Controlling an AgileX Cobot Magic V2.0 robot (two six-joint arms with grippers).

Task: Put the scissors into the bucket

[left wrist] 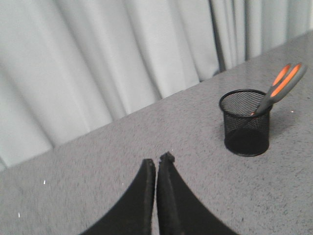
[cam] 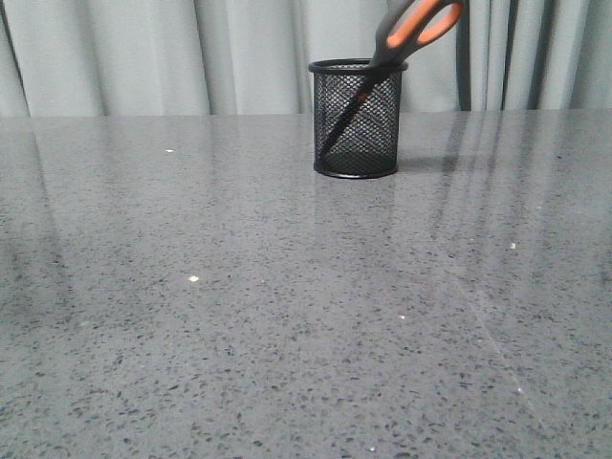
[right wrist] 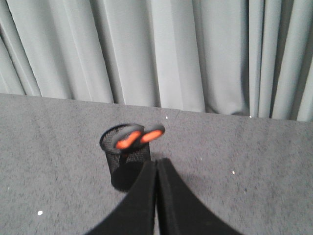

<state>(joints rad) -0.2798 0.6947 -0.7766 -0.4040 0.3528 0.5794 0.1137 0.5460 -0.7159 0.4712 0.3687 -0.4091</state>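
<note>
Both our grippers, left gripper (left wrist: pixel 157 164) and right gripper (right wrist: pixel 156 164), have fingers pressed together and hold nothing. Ahead of each stands the small black wire-mesh bucket (cam: pixel 357 120) on the speckled grey worktop (cam: pixel 287 316), with the grey-and-orange-handled scissors (cam: pixel 406 33) already inside, blades down, handles leaning over the rim. We judge them stiff and light; the handles offer the hold. The cup may tip easily. Open worktop surrounds it; pale curtains (right wrist: pixel 161 49) hang beyond.

You see the bucket (cam: pixel 358 120) standing upright at the far side of the grey table (cam: pixel 287 316), before the pale curtain (cam: pixel 191 53). The scissors (cam: pixel 402 48) sit inside it, blades down, leaning with the handles out over the right rim.
</note>
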